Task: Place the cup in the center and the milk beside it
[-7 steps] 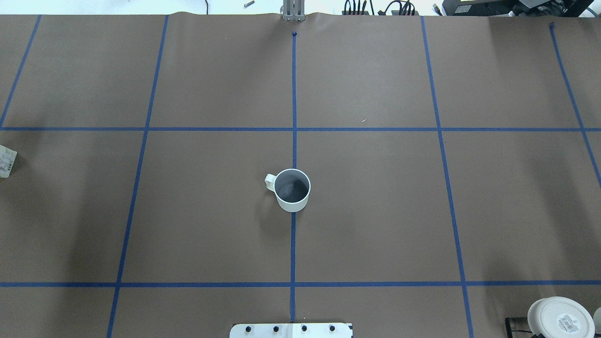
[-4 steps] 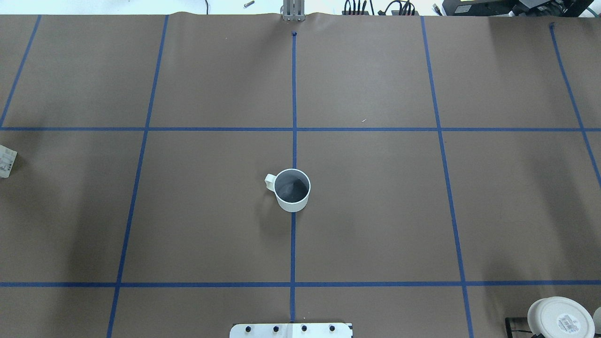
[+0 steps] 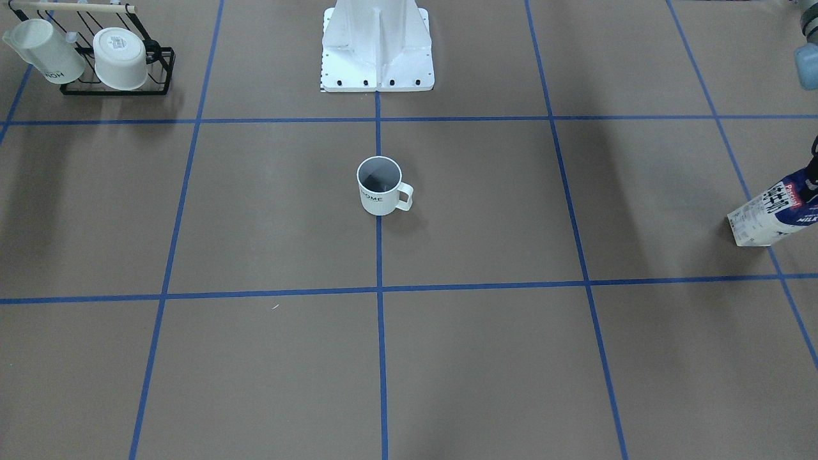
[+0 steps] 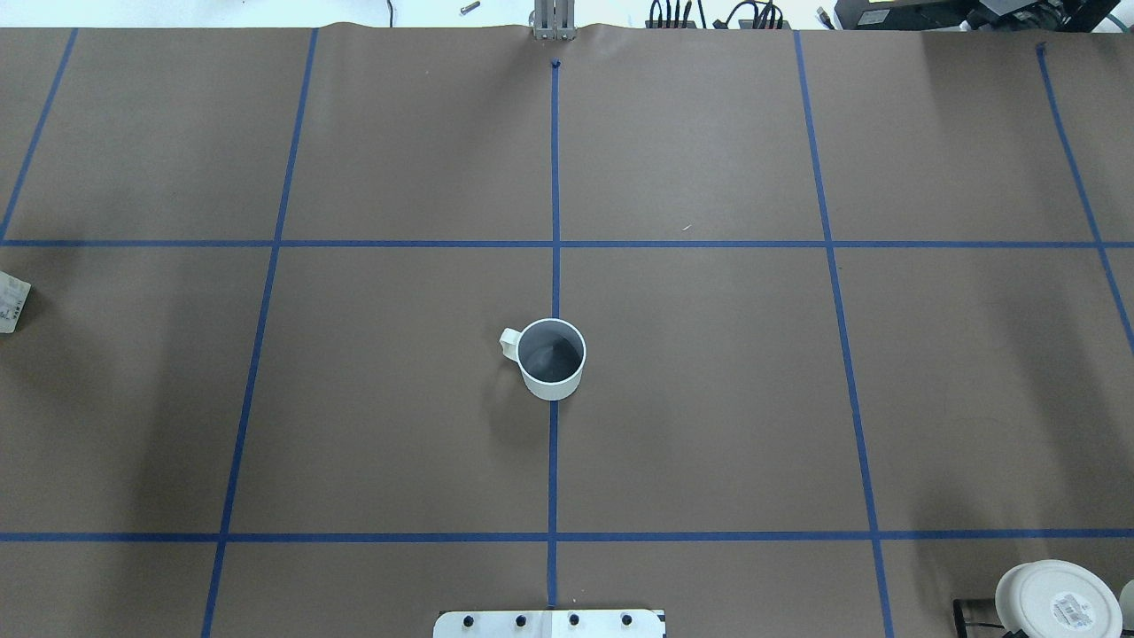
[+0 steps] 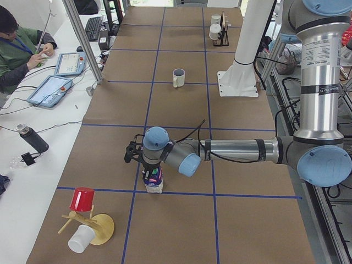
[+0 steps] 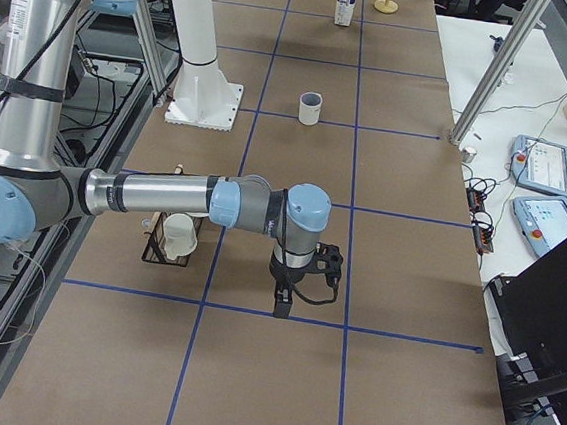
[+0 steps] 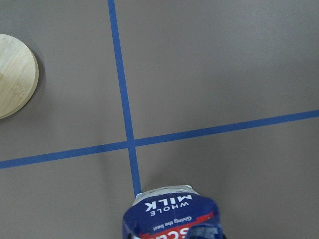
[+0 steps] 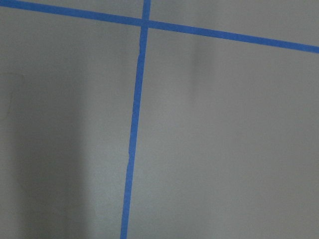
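The cup (image 4: 551, 357), a white mug with a dark inside and "HOME" on its side (image 3: 380, 186), stands upright on the blue centre line of the brown table. The milk (image 5: 154, 180), a navy and white carton, stands far out on my left side of the table. It also shows at the right edge of the front view (image 3: 770, 214) and at the bottom of the left wrist view (image 7: 172, 216). My left gripper (image 5: 149, 168) is at the carton's top; I cannot tell whether it is shut. My right gripper (image 6: 281, 308) hangs low over bare table, its state unclear.
A black rack (image 3: 115, 57) with a tall white cup and a squat white cup stands on my right side near the robot base (image 3: 377, 45). A wooden mug tree with a red cup (image 5: 82, 220) stands beyond the carton. Operators' tablets lie off the table's far edge.
The carton's corner at the left edge of the overhead view has shifted slightly to the left. The mug has not moved.
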Available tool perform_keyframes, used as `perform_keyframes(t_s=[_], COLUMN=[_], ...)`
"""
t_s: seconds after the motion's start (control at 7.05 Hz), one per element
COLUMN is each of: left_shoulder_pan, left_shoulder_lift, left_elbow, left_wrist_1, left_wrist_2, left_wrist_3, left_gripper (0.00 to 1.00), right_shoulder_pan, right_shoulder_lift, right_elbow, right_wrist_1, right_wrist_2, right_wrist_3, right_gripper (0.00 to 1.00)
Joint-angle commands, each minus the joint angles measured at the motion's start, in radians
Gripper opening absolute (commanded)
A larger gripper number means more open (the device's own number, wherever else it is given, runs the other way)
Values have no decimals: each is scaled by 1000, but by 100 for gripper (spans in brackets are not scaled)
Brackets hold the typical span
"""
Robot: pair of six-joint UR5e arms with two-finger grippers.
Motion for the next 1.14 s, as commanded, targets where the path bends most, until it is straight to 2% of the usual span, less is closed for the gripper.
perform_keyframes(t_s=[0.0,0.28,0.43,0.85,0.99], left_shoulder_pan=[-3,1,35,281,361], left_shoulder_lift=[-3,-64,-134,-334,-432], left_elbow=[-76,-208,-213,-251,-268], left_wrist_1=[79,221,223,245,340], left_wrist_2=[-62,-51,-51,83,135], left_wrist_3=[-2,-154,-263,-649,-748], left_gripper=[14,14,14,14,14], right_shoulder_pan=[0,0,0,0,0], right_shoulder_lift=[3,5,3,5,7], right_elbow=[0,-2,-3,-19,-25], right_wrist_1=[1,-1,-1,1,1], right_wrist_2=[0,0,0,2,3], right_wrist_3=[0,2,0,0,0], right_gripper=[100,100,100,100,100])
